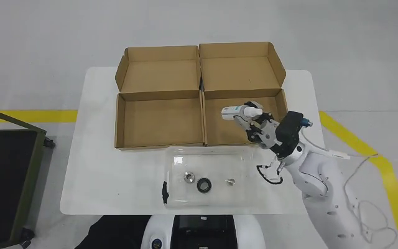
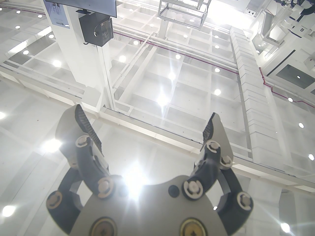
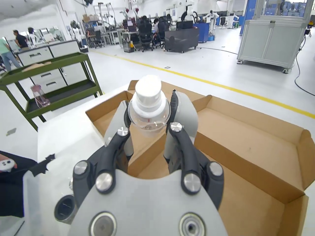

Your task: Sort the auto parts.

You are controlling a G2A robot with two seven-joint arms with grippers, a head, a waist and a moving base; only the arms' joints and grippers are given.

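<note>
Two open cardboard boxes sit side by side on a white table [image 1: 93,162], the left box [image 1: 160,124] and the right box [image 1: 219,132], each with its lid folded back. Just in front of them lies a clear tray [image 1: 244,190] holding a metal part [image 1: 188,177], a black ring [image 1: 204,185] and a small metal piece [image 1: 230,181]. The floor around is pale grey with a yellow line [image 1: 37,116], and a green cart [image 3: 49,79] stands beside the table.

The right arm stretches past the tray toward the right box. Its right gripper [image 3: 150,103] is clamped on a clear bottle [image 3: 148,92] with a white cap, held level above that box's floor. The left gripper [image 2: 145,114] points up at the ceiling grid, jaws spread wide with nothing between them.
</note>
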